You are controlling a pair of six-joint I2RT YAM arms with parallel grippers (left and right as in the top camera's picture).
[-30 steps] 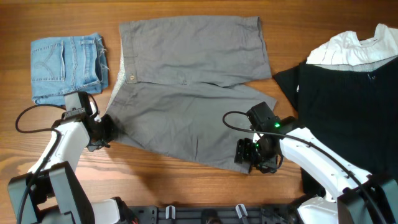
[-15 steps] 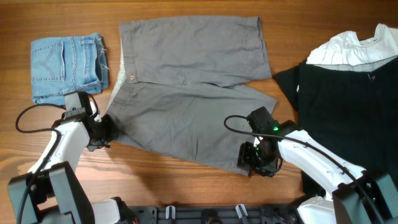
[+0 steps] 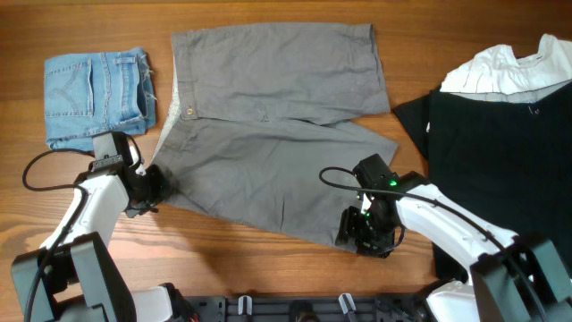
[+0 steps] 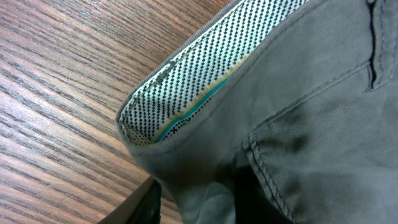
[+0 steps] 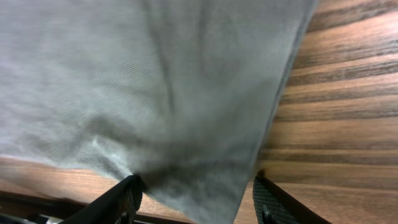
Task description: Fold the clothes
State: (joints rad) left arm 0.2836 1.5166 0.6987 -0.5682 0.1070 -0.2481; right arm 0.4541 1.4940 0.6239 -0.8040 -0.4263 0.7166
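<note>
The grey shorts (image 3: pixel 268 152) lie flat on the wooden table, waistband at the left and legs pointing right. My left gripper (image 3: pixel 154 190) sits at the near waistband corner. In the left wrist view the checked inner lining (image 4: pixel 199 81) is turned up. A bunch of grey cloth lies between the fingers of the left gripper (image 4: pixel 199 208), with bare wood showing beside the left finger (image 4: pixel 146 205), so the jaws stand open. My right gripper (image 3: pixel 353 234) is at the near leg's hem corner. The right gripper (image 5: pixel 196 199) is open, its fingers (image 5: pixel 121 199) straddling the puckered hem.
Folded light-blue denim shorts (image 3: pixel 96 97) lie at the back left. A black garment (image 3: pixel 500 152) with a white one (image 3: pixel 509 67) on top of it covers the right side. A black rail (image 3: pixel 286 309) runs along the front edge.
The left jaws have widened off the waistband corner. The right gripper has slid a little nearer over the hem, and its jaws have narrowed around the cloth.
</note>
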